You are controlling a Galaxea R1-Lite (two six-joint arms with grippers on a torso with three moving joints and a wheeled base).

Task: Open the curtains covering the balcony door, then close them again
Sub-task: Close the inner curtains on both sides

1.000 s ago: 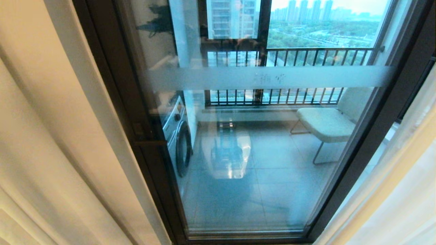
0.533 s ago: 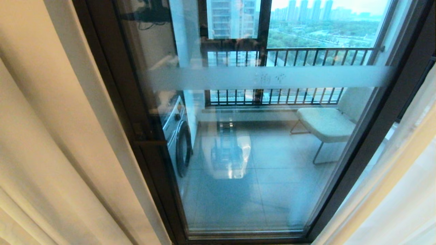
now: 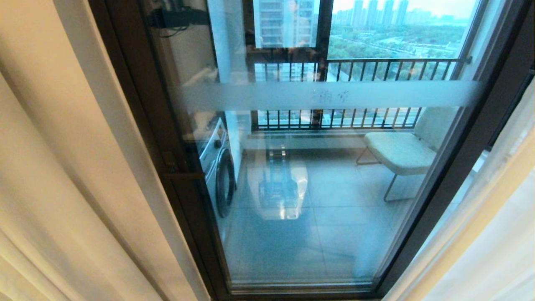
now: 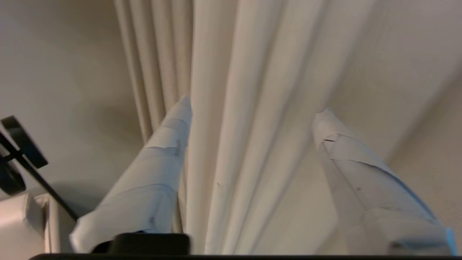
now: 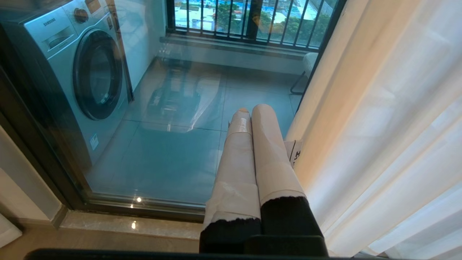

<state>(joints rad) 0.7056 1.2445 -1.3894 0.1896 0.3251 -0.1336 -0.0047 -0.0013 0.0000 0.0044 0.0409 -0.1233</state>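
Since the earlier frame, your left gripper (image 4: 252,104) reflection has risen; jaws spread, cream curtain pleats (image 4: 223,126) between them ungripped, ready for closing.

In the balcony door (image 3: 292,188) glass, the dark reflection near the upper left corner has climbed higher, nearly out of view.

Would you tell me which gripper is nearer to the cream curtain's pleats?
Left. The left gripper is open, its fingers straddling the cream curtain's pleats. The right gripper is shut, pointing at the balcony door beside the sheer curtain.
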